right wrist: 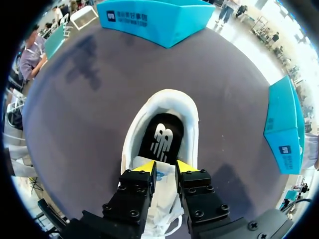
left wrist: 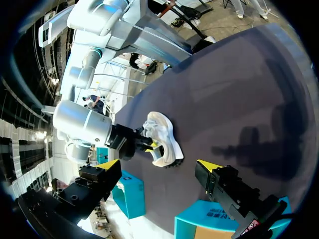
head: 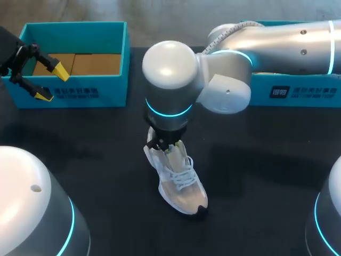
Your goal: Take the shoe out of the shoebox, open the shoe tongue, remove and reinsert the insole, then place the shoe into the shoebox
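Observation:
A white mesh shoe stands on the dark table, toe toward the front. My right gripper comes straight down over its opening. In the right wrist view the right gripper is shut on the white tongue, one yellow tip on each side. Ahead of the tips the black insole lies inside the shoe. My left gripper hangs open and holds nothing above the front wall of the left teal shoebox. From the left wrist the shoe shows far off.
A second teal box stands at the back right under my right arm. The left box holds brown cardboard. Both boxes sit beyond the shoe in the right wrist view, one ahead and one to the side.

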### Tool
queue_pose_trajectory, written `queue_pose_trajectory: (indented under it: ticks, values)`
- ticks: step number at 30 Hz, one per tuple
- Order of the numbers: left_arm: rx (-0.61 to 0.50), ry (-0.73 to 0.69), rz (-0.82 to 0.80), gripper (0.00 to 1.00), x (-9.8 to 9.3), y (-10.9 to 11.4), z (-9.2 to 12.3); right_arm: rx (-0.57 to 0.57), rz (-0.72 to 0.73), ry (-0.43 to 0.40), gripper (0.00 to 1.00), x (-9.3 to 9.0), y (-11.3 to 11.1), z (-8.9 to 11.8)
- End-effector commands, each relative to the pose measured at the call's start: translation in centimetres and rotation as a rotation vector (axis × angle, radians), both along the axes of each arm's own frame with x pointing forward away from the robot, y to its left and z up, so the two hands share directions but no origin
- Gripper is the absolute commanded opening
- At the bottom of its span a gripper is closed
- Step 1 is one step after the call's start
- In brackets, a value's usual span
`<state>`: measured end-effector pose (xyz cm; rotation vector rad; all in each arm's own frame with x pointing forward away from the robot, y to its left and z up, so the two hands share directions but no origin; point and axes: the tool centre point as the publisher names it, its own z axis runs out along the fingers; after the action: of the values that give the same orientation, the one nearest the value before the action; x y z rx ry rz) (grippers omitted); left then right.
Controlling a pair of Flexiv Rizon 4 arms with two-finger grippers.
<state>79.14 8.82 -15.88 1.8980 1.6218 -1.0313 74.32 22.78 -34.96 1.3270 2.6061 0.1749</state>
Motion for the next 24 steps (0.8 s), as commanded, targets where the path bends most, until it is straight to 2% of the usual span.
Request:
queue_pose_trajectory:
  ticks: [1, 7, 11, 19, 21, 24]
  values:
    - [0.002, -0.002, 0.0, 1.0, -0.1, 0.0, 0.0, -0.029, -0.002, -0.045, 0.25, -1.6, 0.1, 2.4]
    - [0.002, -0.002, 0.0, 1.0, -0.1, 0.0, 0.0, -0.044, 0.017, -0.069, 0.27, -2.3, 0.2, 4.2]
    - [0.002, -0.002, 0.0, 1.0, -0.1, 0.0, 0.0, -0.045, 0.067, -0.091, 0.29, -2.1, 0.4, 5.1]
    - [0.002, -0.002, 0.0, 1.0, -0.1, 0.0, 0.0, -0.046, 0.311, -0.143, 0.38, 0.2, 0.9, 6.3]
    - [0.002, -0.002, 0.0, 1.0, -0.1, 0.0, 0.0, -0.034, 0.4, -0.145, 0.4, 0.6, 0.8, 6.5]
    - [0.002, -0.002, 0.0, 1.0, -0.1, 0.0, 0.0, -0.09, 0.558, -0.119, 0.46, 1.0, 1.1, 6.6]
